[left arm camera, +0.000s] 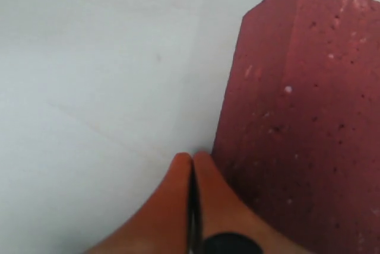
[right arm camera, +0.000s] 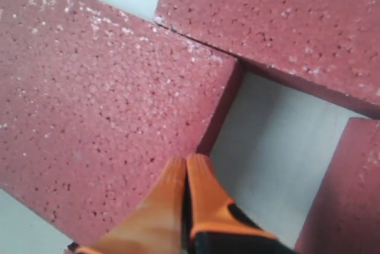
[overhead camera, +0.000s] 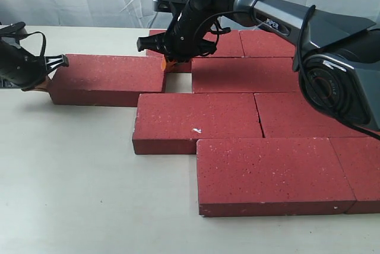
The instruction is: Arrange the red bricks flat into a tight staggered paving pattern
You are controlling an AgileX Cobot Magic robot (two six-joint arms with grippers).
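Red bricks [overhead camera: 196, 123]: lying flat on the pale counter [overhead camera: 77, 194] in staggered rows, most edge to edge. One top face has a white chip [overhead camera: 198, 130]. A single brick [overhead camera: 107, 79] sits at 9 o'clock of the group, with a bare gap [overhead camera: 178, 82] at its 3 o'clock end.
Left gripper [left arm camera: 191, 162]: pressed closed, empty, at that brick's 9 o'clock end.
Right gripper [right arm camera: 187, 162]: pinched closed, empty, at the gap.
Right arm [overhead camera: 279, 19]: lettered "PIPER".

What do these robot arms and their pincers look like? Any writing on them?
The right arm is dark grey and black, rounded at the joints, with a paler grey section lettered PIPER in white and black cables looped near its wrist. The left arm is black. The left gripper and the right gripper have tapered orange fingers.
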